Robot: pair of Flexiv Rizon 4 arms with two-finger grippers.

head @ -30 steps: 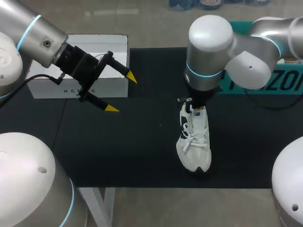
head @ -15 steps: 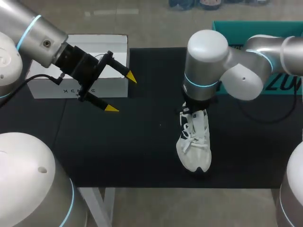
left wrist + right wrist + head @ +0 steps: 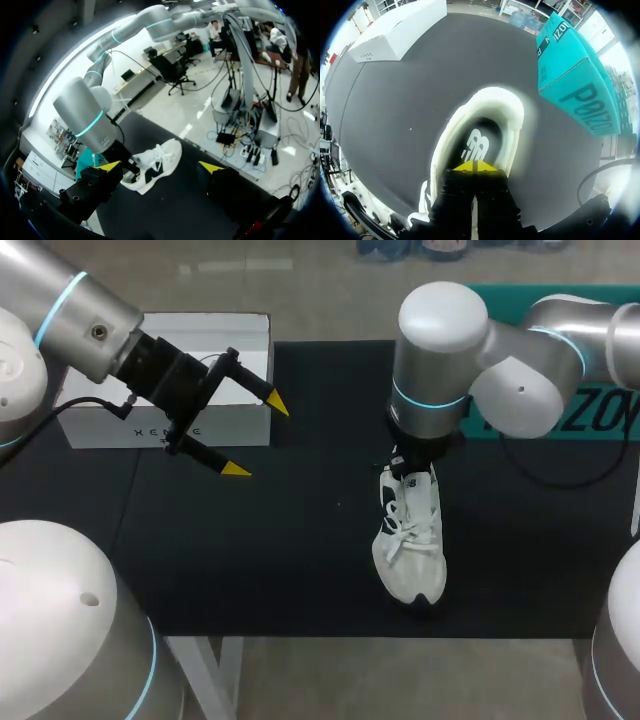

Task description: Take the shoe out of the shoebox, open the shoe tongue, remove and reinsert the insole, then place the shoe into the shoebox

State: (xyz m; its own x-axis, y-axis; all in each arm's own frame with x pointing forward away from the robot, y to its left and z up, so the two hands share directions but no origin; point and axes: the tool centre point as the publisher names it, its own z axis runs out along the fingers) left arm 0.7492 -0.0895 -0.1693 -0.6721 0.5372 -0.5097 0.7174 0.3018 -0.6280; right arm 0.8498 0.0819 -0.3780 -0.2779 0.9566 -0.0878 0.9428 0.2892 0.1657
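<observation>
Shoe (image 3: pixel 410 540) lies outside the shoebox (image 3: pixel 100 428), well apart from it. Right hand (image 3: pixel 474 166), tips pressed together, sits in the shoe's opening above the insole (image 3: pixel 477 142); left hand (image 3: pixel 257 437) hangs spread. Insole work and reboxing seemingly remain.

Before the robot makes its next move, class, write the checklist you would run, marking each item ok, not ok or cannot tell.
1. White lace-up sneaker out of the white cardboard shoebox, on the black mat: ok.
2. Right claw shut, at the sneaker's opening: ok.
3. Right claw pinching the printed insole: cannot tell.
4. Insole removed: not ok.
5. Left claw open, clear of the sneaker: ok.
</observation>
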